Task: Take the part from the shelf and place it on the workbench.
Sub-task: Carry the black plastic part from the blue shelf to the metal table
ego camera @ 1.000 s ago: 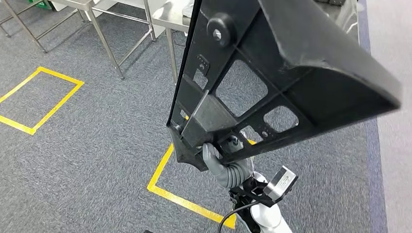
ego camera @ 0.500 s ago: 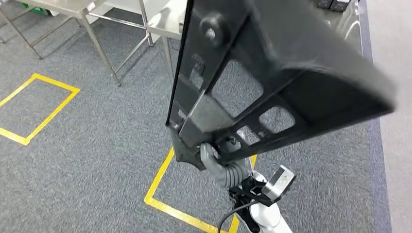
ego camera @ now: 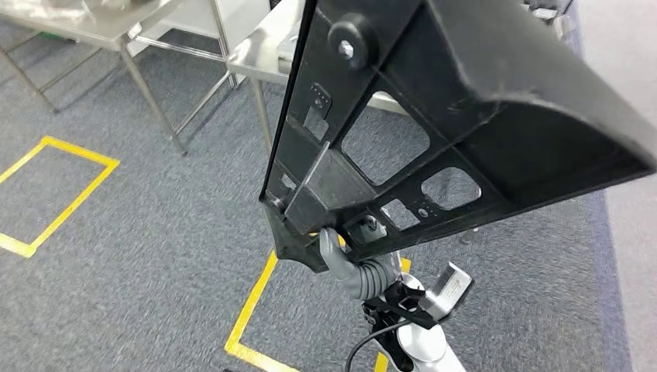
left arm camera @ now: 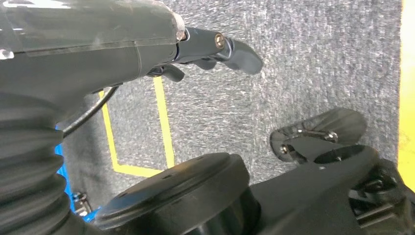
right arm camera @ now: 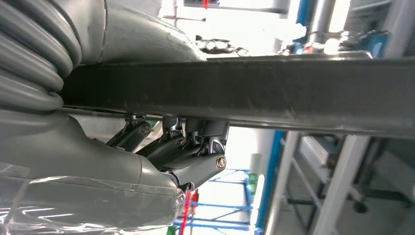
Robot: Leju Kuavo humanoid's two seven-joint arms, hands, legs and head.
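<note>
Head view, looking down: a large black plastic part (ego camera: 434, 116), ribbed and pierced with cut-out windows, is held up and tilted close to the camera, well above grey carpet (ego camera: 139, 225) marked with yellow tape lines (ego camera: 249, 302). The right hand (ego camera: 346, 260) grasps the part at its lower corner, thumb over the edge; the right wrist view shows its dark fingers (right arm camera: 195, 147) folded up against the underside of the part's long black edge. The left hand (left arm camera: 215, 49) hangs by the robot's side over the carpet, its fingers apart and holding nothing, though only some of them are visible, so this is a fair reading rather than a certainty. Ahead, past the part, a steel counter (ego camera: 263, 54) stands on thin legs. The part is off the shelf and the carrying step seems under way. The next move likely calls for closing on the counter, then lowering the part flat onto it before letting go.
</note>
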